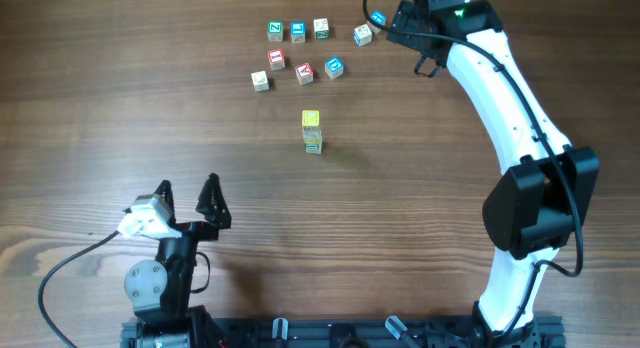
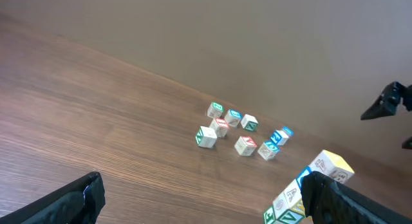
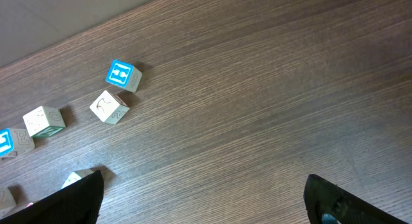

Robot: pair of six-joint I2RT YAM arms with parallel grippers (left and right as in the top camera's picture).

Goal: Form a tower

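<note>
Arm poses and tower position

Tower stands mid-table, yellow cube on top, well apart from both grippers. Left gripper sits at the near edge on a folded arm, jaws spread, holding nothing. Right arm reaches to the far side (elbow bent); right gripper is spread wide, empty, near the loose cubes.

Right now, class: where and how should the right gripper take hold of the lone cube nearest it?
Grip the lone cube across two opposite side faces, from straight above with the open right gripper. It lies flat, clear of the other cubes, so its sides are free.
</note>
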